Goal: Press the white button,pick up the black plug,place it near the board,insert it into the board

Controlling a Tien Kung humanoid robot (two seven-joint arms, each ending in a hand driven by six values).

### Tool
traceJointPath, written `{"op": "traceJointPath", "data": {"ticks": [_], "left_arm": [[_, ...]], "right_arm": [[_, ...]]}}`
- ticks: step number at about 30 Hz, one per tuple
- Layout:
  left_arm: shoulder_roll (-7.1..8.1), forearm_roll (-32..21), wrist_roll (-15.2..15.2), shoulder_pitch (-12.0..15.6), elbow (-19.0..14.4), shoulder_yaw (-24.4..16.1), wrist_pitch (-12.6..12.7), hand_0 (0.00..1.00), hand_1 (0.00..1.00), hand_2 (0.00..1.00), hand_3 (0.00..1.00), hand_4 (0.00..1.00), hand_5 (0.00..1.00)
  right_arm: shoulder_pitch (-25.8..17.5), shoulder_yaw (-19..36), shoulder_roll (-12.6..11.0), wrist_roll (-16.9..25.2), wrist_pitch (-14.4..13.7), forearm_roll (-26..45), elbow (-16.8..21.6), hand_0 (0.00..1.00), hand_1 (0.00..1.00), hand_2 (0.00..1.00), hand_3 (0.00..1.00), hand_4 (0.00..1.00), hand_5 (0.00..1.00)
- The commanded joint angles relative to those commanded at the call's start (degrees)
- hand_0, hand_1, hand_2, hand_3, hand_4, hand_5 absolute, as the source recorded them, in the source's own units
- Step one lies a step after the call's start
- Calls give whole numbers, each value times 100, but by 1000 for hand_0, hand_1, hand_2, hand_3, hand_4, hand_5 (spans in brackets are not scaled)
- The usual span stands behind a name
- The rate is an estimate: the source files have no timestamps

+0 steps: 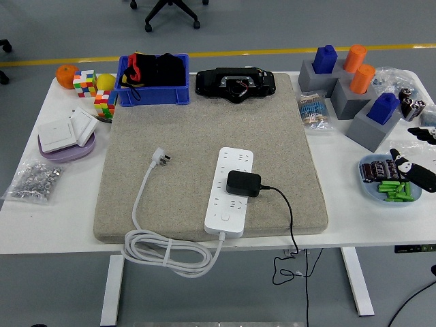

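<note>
plug [243, 183]: seated on the strip [229, 191], centre frame
button [225, 219]: strip's near end, bare
hands: right at right edge, partly open; left out of view
stage: fits plugged-in start or finished insertion

Black plug [243, 183] covers sockets mid-board [229, 191]; chair [172, 11] cropped at top.

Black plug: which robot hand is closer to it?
Of the hands in view, the right: the left is out of view. The black plug sits untouched on the white power strip.
</note>
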Motion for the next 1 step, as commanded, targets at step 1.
{"op": "traceJointPath", "data": {"ticks": [1], "left_arm": [[-2,-6,-1,4,0,7,-1,774,710,668,734,656,566]], "right_arm": [[-12,-1,-1,-1,1,2,1,748,663,662,619,831,208]]}}
